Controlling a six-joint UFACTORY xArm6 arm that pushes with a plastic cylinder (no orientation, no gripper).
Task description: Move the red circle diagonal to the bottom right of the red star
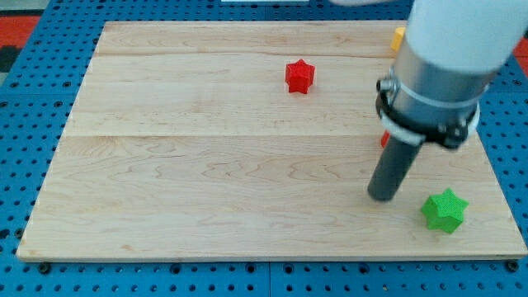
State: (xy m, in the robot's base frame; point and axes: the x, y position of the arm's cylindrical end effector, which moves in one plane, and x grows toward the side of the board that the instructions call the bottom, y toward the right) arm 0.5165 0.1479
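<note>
A: Pale wooden board (206, 165), made of joined planks, lies on a blue pegboard (33, 280) dotted with holes. I can read no writing or label anywhere.

B: Where are the blocks?

A: The red star (299, 76) sits near the view's top, right of centre. The green star (445, 209) is at the lower right corner. A yellow block (398, 37) peeks out at the upper right, mostly hidden by the arm.

B: And the red circle?

A: Only a red sliver (384, 139) shows beside the rod, behind the arm; its shape can't be made out.

B: Jaws?

A: None: just a dark rod. My tip (381, 197) rests on the board, left of the green star and apart from it.
</note>
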